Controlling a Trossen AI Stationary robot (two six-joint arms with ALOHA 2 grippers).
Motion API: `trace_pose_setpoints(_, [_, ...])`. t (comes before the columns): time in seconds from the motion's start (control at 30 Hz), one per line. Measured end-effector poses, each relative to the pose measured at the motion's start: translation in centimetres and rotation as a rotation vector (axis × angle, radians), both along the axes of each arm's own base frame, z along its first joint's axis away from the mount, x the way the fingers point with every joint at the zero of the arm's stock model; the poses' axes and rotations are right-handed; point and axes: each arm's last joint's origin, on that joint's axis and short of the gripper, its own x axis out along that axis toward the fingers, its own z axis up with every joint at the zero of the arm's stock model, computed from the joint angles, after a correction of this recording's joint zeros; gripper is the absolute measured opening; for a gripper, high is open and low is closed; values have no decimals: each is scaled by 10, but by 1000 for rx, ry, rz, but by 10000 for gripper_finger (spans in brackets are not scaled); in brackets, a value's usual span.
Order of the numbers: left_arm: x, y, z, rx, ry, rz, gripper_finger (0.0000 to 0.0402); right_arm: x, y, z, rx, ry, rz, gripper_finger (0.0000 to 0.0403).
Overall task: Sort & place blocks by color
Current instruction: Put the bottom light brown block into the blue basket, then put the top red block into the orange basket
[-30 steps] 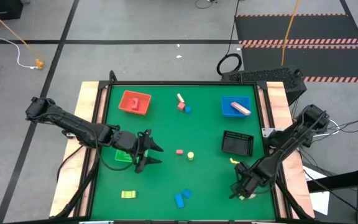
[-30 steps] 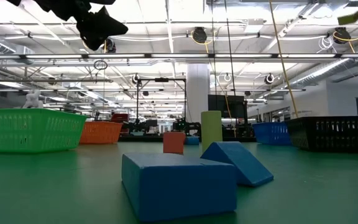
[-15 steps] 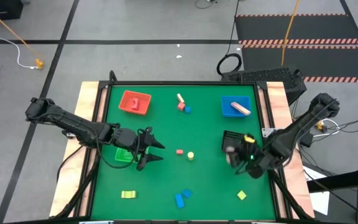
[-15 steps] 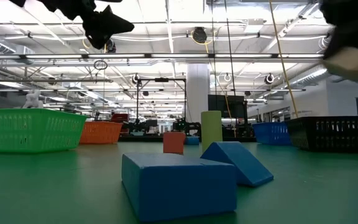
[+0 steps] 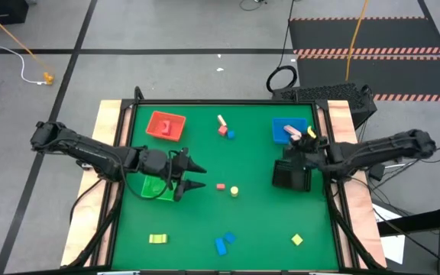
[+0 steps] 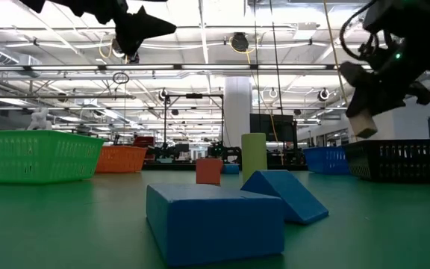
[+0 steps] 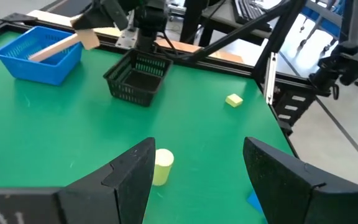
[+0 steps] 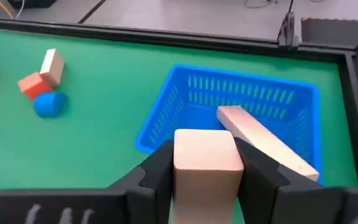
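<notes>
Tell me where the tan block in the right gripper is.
High view, right side: the tan block is clamped in the right gripper, raised between the blue tray and black basket.

Red tray (image 5: 165, 126), blue tray (image 5: 284, 125), green tray (image 5: 152, 189), black mesh basket (image 5: 291, 177), green table (image 5: 258, 221)

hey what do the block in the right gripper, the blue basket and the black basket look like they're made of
The tan block, clamped in the right gripper, looks like bare unpainted wood: pale, matte, faint grain. The blue basket is probably moulded plastic, judging by its slotted walls, even colour and slight sheen. The black basket has fine mesh walls, either wire or plastic; I can't tell which.
</notes>
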Motion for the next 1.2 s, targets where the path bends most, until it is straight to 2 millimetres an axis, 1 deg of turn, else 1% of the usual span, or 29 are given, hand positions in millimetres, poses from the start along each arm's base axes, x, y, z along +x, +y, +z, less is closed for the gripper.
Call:
trace_pose_setpoints(0.07, [0, 2, 0, 4, -1, 8, 243, 1, -8, -5, -15, -2, -16, 136])
trace_pose_setpoints(0.13, [1, 5, 0, 6, -1, 19, 243, 3, -15, -5, -38, -29, -26, 144])
trace_pose_setpoints(0.2, [1, 9, 0, 7, 0, 32, 243, 7, -21, -3, -71, -68, -26, 139])
trace_pose_setpoints(0.3, [2, 14, 0, 8, 3, 55, 243, 12, -30, -1, -126, -107, -27, 118])
trace_pose_setpoints(0.37, [2, 18, -1, 9, 11, 70, 243, 13, -35, 0, -153, -122, -26, 115])
trace_pose_setpoints(0.47, [3, 23, -2, 10, 22, 89, 243, 14, -41, -4, -151, -105, -6, 116])
trace_pose_setpoints(0.53, [3, 25, -2, 10, 25, 98, 243, 13, -44, -10, -153, -73, 5, 137])
trace_pose_setpoints(0.67, [3, 30, -3, 37, 26, 109, 243, 10, -49, -16, -161, -57, -16, 207])
trace_pose_setpoints(0.83, [3, 37, -4, 85, 32, 147, 243, 8, -54, -16, -177, -46, -34, 272])
trace_pose_setpoints(0.93, [6, 40, -8, 134, 53, 153, 243, 9, -54, -16, -190, -29, -21, 297])
trace_pose_setpoints(1.0, [11, 43, -13, 165, 60, 156, 243, 11, -55, -13, -205, -50, -3, 308])
trace_pose_setpoints(1.2, [34, 58, -38, 239, 75, 184, 243, 22, -55, 1, -248, -165, 160, 319])
